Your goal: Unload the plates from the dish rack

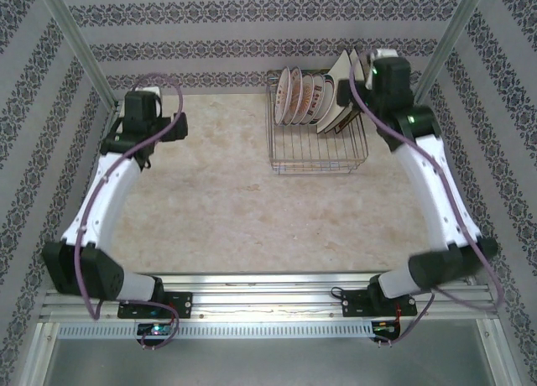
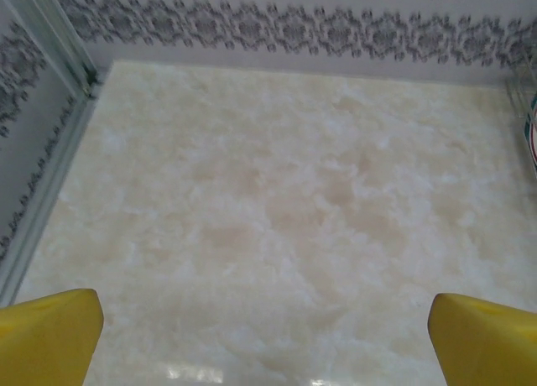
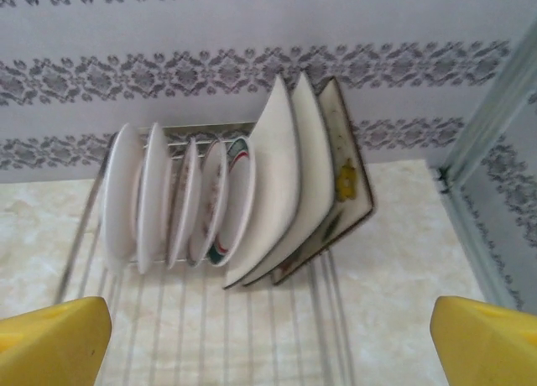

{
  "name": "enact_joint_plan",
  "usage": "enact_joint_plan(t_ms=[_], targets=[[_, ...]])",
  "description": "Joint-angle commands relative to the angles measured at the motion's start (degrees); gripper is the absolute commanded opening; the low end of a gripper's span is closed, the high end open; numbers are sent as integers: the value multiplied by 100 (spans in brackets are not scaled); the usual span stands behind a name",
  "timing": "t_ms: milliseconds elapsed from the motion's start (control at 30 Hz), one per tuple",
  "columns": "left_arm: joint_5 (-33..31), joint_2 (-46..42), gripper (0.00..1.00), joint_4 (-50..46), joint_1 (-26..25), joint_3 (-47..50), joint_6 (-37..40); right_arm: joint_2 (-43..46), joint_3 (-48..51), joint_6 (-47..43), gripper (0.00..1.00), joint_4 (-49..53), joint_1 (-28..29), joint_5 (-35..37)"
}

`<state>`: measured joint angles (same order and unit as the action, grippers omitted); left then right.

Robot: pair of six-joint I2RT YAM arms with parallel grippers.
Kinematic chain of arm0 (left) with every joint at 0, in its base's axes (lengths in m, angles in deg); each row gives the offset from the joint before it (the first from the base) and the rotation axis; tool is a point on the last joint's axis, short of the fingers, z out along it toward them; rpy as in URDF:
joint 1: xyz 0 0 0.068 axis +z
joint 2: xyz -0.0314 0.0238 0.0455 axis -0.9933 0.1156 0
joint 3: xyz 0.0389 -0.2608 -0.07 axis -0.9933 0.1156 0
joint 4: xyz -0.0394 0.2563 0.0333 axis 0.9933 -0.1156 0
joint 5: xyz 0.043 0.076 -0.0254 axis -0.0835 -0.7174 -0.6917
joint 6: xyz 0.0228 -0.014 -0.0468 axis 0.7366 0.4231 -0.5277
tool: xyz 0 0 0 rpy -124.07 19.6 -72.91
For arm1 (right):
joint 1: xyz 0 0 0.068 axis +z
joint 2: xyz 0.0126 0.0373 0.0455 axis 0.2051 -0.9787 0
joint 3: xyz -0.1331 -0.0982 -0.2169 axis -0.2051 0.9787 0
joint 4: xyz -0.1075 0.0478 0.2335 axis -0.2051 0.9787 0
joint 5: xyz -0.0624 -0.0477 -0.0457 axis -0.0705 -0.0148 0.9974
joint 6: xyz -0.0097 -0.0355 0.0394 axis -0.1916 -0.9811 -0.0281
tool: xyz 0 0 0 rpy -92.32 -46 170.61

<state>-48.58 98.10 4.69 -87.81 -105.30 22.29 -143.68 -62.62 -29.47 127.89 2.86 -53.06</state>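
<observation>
White round plates (image 3: 138, 201) and dark-rimmed cream square plates (image 3: 285, 176) stand on edge in our wire rack (image 1: 319, 153), upper right; the left end effector (image 2: 267, 340) and right end effector (image 3: 268, 344) gape apart.

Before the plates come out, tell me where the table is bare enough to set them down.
The widest bare patch of table runs from the left arm to the dish rack. A narrower strip lies between the rack's near edge and the right arm. Crowded: the rack's far end, where the plates stand packed.
</observation>
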Motion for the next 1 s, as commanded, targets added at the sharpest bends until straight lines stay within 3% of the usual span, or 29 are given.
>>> enact_joint_plan(t_ms=[0, 233, 333, 533, 700, 967], targets=[[467, 798, 100, -1920, 76, -961, -232, -1041, -1033, 429, 98, 1550, 324, -254], [997, 2152, 100, -2620, 347, -2630, -135, -3764, -4934, 477, 97, 2584, 1004, 83], [967, 2657, 100, -2996, 392, -3250, -146, -4712, -6044, 658, 93, 2691, 1070, 59], [707, 3462, 100, -3786, 427, -4168, -94, -4904, -5013, 811, 89, 1293, 1185, 209], [839, 3479, 100, -3600, 427, -3980, -122, -5681, -5742, 860, 85, 1083, 1219, 418], [726, 3341, 100, -3481, 457, -3767, -78, -6041, -5573, 994, 80, 383, 1140, 383]])
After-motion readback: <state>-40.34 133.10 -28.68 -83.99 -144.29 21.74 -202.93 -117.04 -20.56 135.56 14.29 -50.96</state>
